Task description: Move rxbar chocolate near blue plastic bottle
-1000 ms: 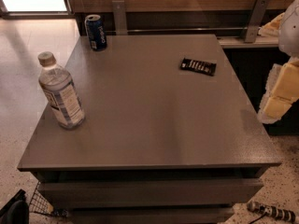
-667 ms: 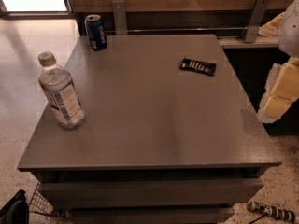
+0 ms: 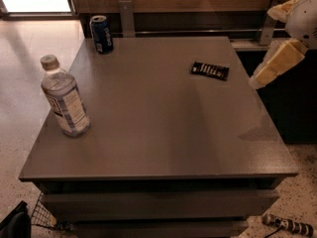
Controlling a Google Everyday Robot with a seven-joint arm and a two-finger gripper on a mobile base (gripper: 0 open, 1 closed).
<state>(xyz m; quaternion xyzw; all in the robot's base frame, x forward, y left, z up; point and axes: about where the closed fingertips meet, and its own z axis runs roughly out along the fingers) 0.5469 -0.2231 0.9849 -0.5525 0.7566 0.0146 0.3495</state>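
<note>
The rxbar chocolate, a flat black bar with white lettering, lies on the grey table at the far right. The blue plastic bottle stands upright near the left edge, clear with a pale cap and a white label. My gripper hangs in the air just off the table's right edge, to the right of the bar and a little above it. Its two cream fingers are spread apart and hold nothing.
A dark blue soda can stands at the table's far left corner. A wooden wall and metal posts run behind the table. A dark counter side is on the right. A wire basket sits on the floor at lower left.
My gripper has moved farther back and to the left, closer to the bar. The bar, bottle and can have not moved.
</note>
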